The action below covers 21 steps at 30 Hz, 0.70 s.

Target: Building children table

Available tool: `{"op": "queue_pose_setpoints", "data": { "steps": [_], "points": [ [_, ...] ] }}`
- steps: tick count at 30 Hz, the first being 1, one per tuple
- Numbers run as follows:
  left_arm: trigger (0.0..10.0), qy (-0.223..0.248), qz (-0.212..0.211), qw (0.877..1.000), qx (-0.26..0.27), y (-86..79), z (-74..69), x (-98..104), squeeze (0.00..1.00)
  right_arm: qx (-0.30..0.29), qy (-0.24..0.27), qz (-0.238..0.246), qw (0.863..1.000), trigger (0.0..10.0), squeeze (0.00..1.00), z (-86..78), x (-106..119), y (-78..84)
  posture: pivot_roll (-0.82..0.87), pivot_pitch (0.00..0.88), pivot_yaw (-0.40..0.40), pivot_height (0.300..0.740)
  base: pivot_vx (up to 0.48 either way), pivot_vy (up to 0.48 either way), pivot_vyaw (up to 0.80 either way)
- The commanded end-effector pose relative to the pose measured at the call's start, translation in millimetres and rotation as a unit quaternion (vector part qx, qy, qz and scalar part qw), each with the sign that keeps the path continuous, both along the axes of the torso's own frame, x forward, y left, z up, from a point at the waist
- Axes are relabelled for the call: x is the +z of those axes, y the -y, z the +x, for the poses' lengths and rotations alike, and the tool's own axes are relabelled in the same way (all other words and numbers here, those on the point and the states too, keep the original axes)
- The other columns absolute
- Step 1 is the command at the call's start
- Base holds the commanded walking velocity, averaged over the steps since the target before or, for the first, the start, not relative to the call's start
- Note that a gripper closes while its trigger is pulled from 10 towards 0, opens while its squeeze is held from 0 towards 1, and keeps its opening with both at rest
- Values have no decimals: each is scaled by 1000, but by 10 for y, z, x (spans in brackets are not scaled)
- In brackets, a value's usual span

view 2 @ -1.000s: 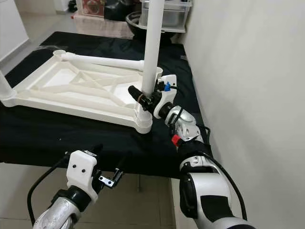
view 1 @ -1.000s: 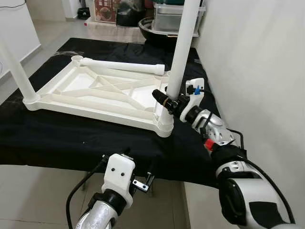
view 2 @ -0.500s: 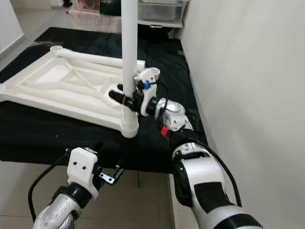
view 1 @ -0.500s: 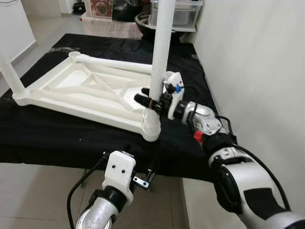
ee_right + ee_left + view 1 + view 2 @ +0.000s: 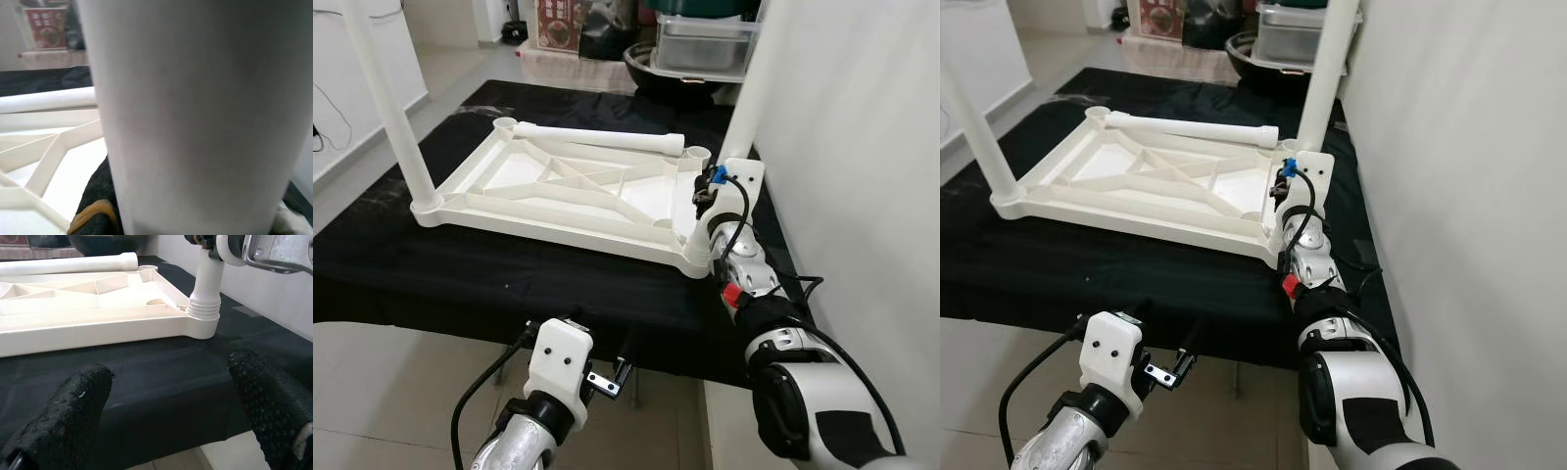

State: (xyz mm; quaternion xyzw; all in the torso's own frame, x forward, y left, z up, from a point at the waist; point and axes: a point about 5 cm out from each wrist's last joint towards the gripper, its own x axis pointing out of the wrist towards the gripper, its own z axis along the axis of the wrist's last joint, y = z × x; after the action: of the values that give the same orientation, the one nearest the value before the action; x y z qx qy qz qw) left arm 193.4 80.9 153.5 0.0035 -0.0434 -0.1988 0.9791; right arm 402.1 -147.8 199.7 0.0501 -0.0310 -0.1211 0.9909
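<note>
Right pincer (image 5: 703,201) clamps upright table leg (image 5: 744,103) just above corner socket.

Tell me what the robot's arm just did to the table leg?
The right gripper, shut on the upright leg, swung round it: its fingers reached in sideways before and now point away from the robot. The leg stayed in its corner of the upturned table top. The loose leg and the open left gripper stayed put.
</note>
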Motion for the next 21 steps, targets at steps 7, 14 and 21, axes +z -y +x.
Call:
{"op": "queue_pose_setpoints", "data": {
  "steps": [7, 14, 21],
  "points": [
    [10000, -1, 7, 1000, -3, 4, 3, -20, 0, 72, 67, 14, 995, 10000, 1000, -29, 33, -232, 111, 77, -91, 740, 0, 0, 0],
    [10000, 0, 5, 1000, -1, 1, 15, -15, 0, 340, 90, 98, 931, 10000, 0, -45, 115, -314, 108, 84, -88, 740, 0, 0, 0],
    [10000, 0, 6, 1000, -2, 4, 27, -12, 0, 595, 15, 49, 802, 10000, 0, -209, -38, -331, 111, 88, -97, 740, 0, 0, 0]
  ]
}}
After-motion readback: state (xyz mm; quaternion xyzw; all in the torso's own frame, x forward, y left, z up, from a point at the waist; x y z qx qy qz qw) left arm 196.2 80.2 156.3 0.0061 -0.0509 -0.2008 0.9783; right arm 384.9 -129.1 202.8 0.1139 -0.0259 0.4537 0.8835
